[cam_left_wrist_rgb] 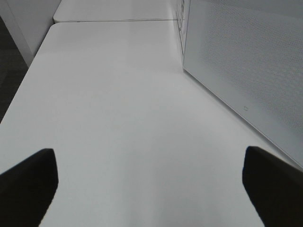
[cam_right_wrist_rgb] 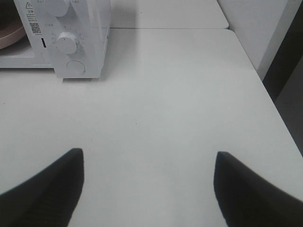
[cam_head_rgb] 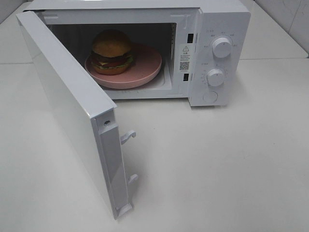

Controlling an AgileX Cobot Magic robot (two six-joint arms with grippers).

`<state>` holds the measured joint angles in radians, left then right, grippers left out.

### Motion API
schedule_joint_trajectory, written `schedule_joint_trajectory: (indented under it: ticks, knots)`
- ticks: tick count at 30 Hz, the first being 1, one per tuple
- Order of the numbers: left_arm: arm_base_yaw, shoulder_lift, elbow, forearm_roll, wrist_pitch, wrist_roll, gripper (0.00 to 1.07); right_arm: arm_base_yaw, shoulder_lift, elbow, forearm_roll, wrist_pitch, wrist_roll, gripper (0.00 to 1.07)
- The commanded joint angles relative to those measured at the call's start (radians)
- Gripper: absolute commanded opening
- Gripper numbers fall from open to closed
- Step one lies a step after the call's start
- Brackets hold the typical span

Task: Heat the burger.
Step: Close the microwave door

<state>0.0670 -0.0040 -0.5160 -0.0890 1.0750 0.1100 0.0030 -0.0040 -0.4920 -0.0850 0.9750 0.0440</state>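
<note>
The burger [cam_head_rgb: 112, 51], with a golden-brown bun and layers of patty, cheese, tomato and lettuce, sits on a pink plate [cam_head_rgb: 145, 67] inside the white microwave [cam_head_rgb: 217, 19]. The microwave door [cam_head_rgb: 67, 106] stands wide open toward the front left. Neither gripper shows in the high view. My left gripper [cam_left_wrist_rgb: 149, 187] is open over bare table, with the outer face of the door [cam_left_wrist_rgb: 246, 61] beside it. My right gripper [cam_right_wrist_rgb: 147, 187] is open with nothing between its fingers, some way in front of the microwave's control panel [cam_right_wrist_rgb: 75, 42]. The plate's edge [cam_right_wrist_rgb: 9, 35] shows there.
Two white knobs [cam_head_rgb: 222, 47] [cam_head_rgb: 215, 77] and a round button [cam_head_rgb: 209, 96] sit on the panel. Two latch hooks [cam_head_rgb: 128, 137] stick out of the door's edge. The white table [cam_head_rgb: 217, 169] ends near a wall on the right [cam_right_wrist_rgb: 284, 52] and drops off on the left [cam_left_wrist_rgb: 14, 85].
</note>
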Motion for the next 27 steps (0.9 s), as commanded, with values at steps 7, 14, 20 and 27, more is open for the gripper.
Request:
schedule_joint_trajectory:
  ticks: [7,14,20,27]
  knots:
    - [0.0,0.02,-0.022,-0.022,-0.021,-0.004,0.98,-0.006,-0.035,0.002,0.001,-0.014,-0.005,0.69]
    - [0.0,0.071,-0.034,-0.025,-0.131,-0.004,0.91,-0.006,-0.035,0.002,0.001,-0.014,-0.005,0.69]
    - [0.0,0.172,-0.032,-0.029,-0.309,-0.048,0.35,-0.006,-0.035,0.002,0.001,-0.014,-0.005,0.69]
    - [0.0,0.292,-0.022,-0.027,-0.452,-0.048,0.0,-0.006,-0.035,0.002,0.001,-0.014,-0.005,0.69]
